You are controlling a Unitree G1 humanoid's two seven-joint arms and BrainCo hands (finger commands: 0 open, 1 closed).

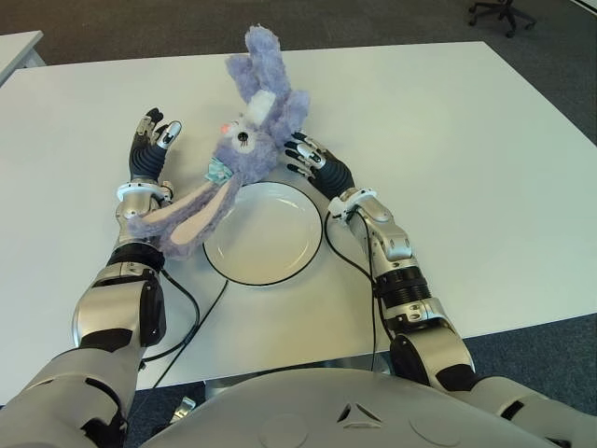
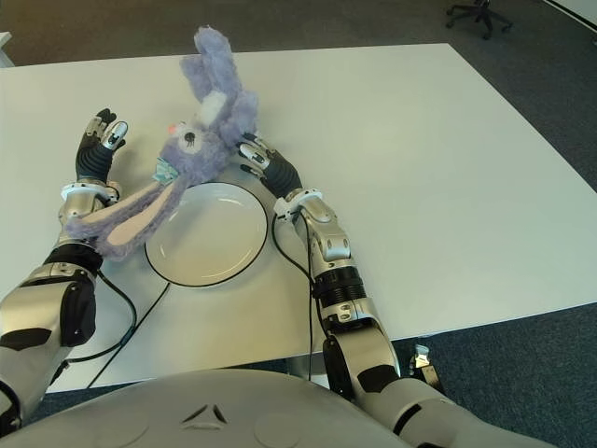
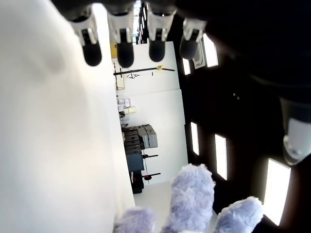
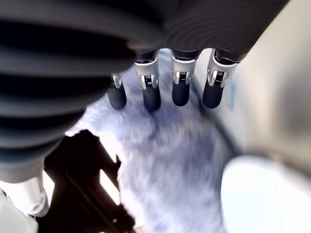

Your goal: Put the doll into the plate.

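Observation:
A purple plush bunny doll (image 1: 254, 131) lies on the white table (image 1: 448, 168), its head just beyond the far rim of the white plate (image 1: 270, 245). One long pink-lined ear (image 1: 187, 219) drapes over my left wrist and the plate's left edge. My left hand (image 1: 154, 135) shows left of the doll with its fingers (image 3: 124, 46) spread and holding nothing. My right hand (image 1: 308, 159) is against the doll's right side, and in the right wrist view its fingers (image 4: 181, 87) reach straight over the fur (image 4: 170, 160) without closing. The plate holds nothing.
Black cables (image 1: 354, 271) run from both wrists over the table's near edge. A second table corner (image 1: 17, 47) shows at the far left, and an office chair base (image 1: 502, 13) stands on the carpet at the far right.

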